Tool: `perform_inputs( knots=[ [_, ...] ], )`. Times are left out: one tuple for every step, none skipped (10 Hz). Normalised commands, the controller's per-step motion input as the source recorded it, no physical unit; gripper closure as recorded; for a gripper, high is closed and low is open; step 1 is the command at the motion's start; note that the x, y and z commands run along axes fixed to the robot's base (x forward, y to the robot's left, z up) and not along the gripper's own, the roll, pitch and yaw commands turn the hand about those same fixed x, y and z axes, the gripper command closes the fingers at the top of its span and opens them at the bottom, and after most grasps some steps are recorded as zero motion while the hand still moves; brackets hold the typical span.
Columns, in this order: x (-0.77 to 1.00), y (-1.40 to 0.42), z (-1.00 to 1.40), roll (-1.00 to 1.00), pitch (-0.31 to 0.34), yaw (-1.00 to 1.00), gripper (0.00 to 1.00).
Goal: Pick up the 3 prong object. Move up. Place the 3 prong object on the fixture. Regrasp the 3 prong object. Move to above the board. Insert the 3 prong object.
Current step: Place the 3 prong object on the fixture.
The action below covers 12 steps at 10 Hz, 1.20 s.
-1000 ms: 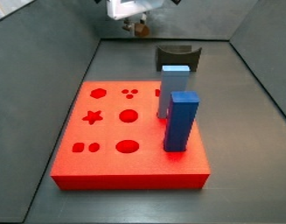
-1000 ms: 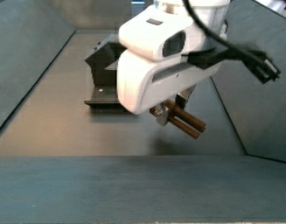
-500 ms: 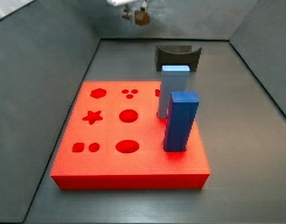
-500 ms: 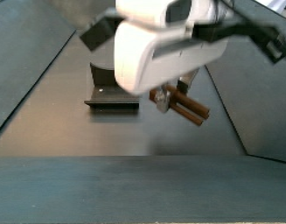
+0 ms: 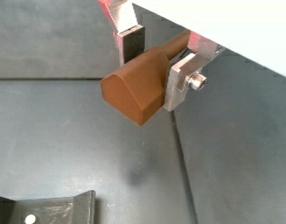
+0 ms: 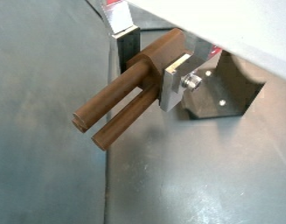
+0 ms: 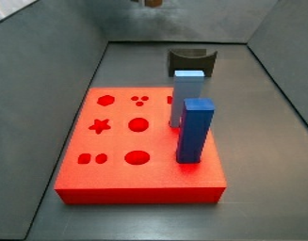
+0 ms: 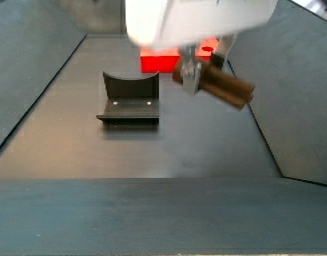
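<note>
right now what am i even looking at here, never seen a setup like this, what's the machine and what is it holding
This is a robot arm working over a dark grey floor with sloped walls. Its end effector, two flat silver plates with dark pads, is raised well above the floor and clamps the 3 prong object, a small brown wooden piece; its prongs show in a wrist view.

Two pictures come from cameras on the arm's wrist, looking along the fingers. Two come from cameras fixed beside the table.

In a side view, the red board lies flat, with cut-out holes and two tall blue blocks standing in it. Behind it stands the fixture, a dark block with a scooped top. In the side view from the opposite end, the end effector hangs to the side of the fixture, with the wooden piece sticking out sideways.
</note>
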Motion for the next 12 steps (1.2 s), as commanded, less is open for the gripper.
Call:
perform_inputs(
  knots=[
    [0.00,0.01,0.37,0.03,0.072,-0.02,1.00],
    [0.00,0.02,0.20,0.03,0.085,-0.02,1.00],
    [0.66,-1.00,-0.41,-0.08,0.081,-1.00,1.00],
    [0.67,-1.00,-0.42,-0.08,0.081,-1.00,1.00],
    [0.70,-1.00,-0.41,-0.08,0.078,-1.00,1.00],
    [0.76,-1.00,-0.41,-0.07,0.084,-1.00,1.00],
    [0.82,-1.00,-0.42,-0.07,0.091,-1.00,1.00],
    [0.96,-1.00,-0.45,-0.05,0.094,-1.00,1.00],
    [1.00,-0.94,-0.43,-0.04,0.099,-1.00,1.00],
    [0.92,-0.57,-0.27,0.01,0.115,-1.00,1.00],
    [0.85,-0.39,-0.20,0.03,0.104,-0.85,1.00],
    [0.69,-0.18,-0.10,0.01,0.097,-0.52,1.00]
  ],
)
